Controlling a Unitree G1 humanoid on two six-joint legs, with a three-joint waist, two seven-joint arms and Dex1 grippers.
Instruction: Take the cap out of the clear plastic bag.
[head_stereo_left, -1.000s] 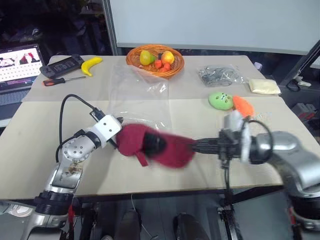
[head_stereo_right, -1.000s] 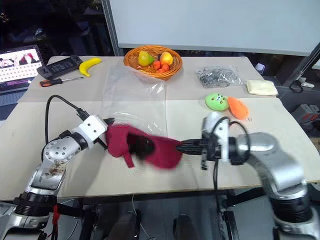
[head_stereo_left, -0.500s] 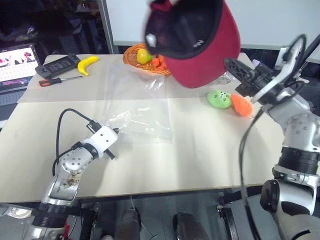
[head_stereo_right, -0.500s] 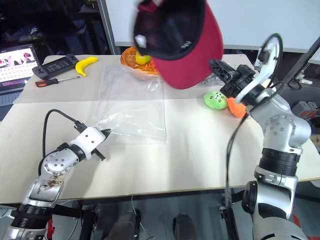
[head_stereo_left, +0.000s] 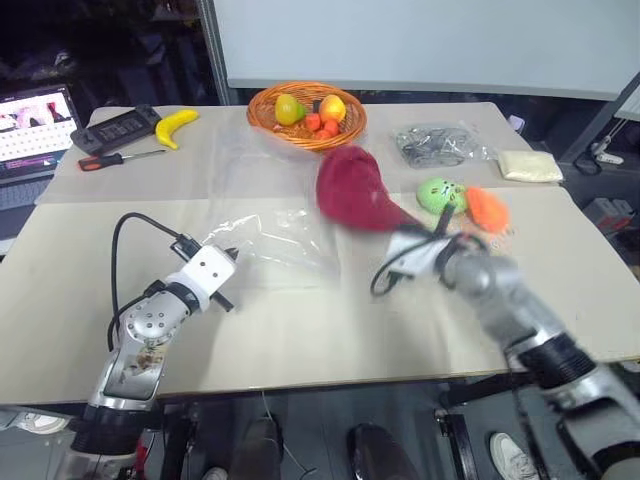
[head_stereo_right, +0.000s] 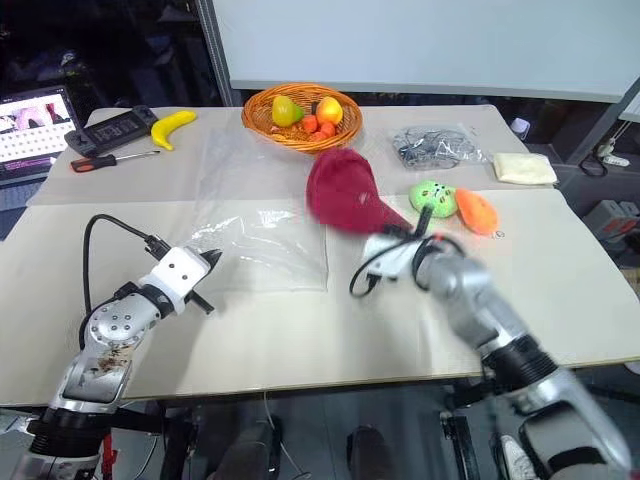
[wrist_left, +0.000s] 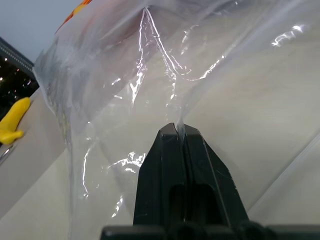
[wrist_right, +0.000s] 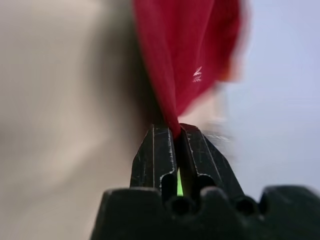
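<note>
The dark red cap (head_stereo_left: 355, 190) hangs in the air over the middle of the table, just right of the clear plastic bag (head_stereo_left: 275, 225) and fully outside it. My right gripper (head_stereo_left: 405, 228) is shut on the cap's edge; the right wrist view shows the red fabric (wrist_right: 190, 50) pinched between the black fingertips (wrist_right: 160, 145). The bag lies flat and crinkled on the table with nothing in it. My left gripper (head_stereo_right: 212, 258) is shut on the bag's near edge, with the film (wrist_left: 125, 75) running out from between the closed fingers (wrist_left: 170, 150).
An orange fruit basket (head_stereo_left: 306, 108) stands at the back. A banana (head_stereo_left: 178, 125), a screwdriver (head_stereo_left: 115, 159), a black device (head_stereo_left: 125, 125) and a laptop (head_stereo_left: 35, 120) are back left. A green plush (head_stereo_left: 440, 193), an orange plush (head_stereo_left: 487, 210), a small bag (head_stereo_left: 437, 143) and a cream pad (head_stereo_left: 530, 165) lie right.
My right gripper pulled the cap out of the bag's mouth, swung it up high, then brought it down to the right of the bag. The left gripper kept hold of the bag.
</note>
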